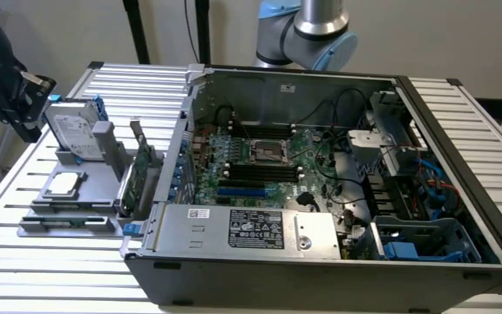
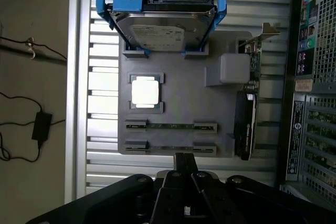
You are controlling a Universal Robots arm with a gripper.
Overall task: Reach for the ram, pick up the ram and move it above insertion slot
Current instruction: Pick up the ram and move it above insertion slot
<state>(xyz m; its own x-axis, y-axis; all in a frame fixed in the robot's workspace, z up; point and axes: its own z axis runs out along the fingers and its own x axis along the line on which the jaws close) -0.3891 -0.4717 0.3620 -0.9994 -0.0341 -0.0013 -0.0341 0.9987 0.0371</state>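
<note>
Hand (image 2: 185,158) hovers over the tabletop (image 1: 50,268), touching nothing. It looks pressed together w/ nothing in it.

Nearest part to it is the ram (image 2: 170,148), a thin green stick seated edge-up in the grey fixture (image 2: 173,72), untouched. A second stick (image 2: 170,126), same look, sits just beside it, parallel. Beyond those: CPU chip (image 2: 144,92) in its pocket, then the HDD (image 2: 163,27) in blue brackets. A wider green card (image 2: 248,114) stands at the fixture's side toward the PC case (image 1: 321,275). Farthest: the insertion slot (image 1: 264,173), one of several long black sockets on the mobo inside the case, w/ a blue socket (image 1: 246,192) just beside them.

Risks, as I judge:
- The hand must spread before descending, else it lands on the stick's edge & could tip or crack it.
- Two sticks so close → may catch the wrong one or nudge both.
- Thin board = little grip area, so an off-centre pinch could let it tilt.
- End clips (image 2: 205,149) may bind on lift.
- Case wall could snag the carry.
- Look-alike sockets invite lining up over the wrong one.
</note>
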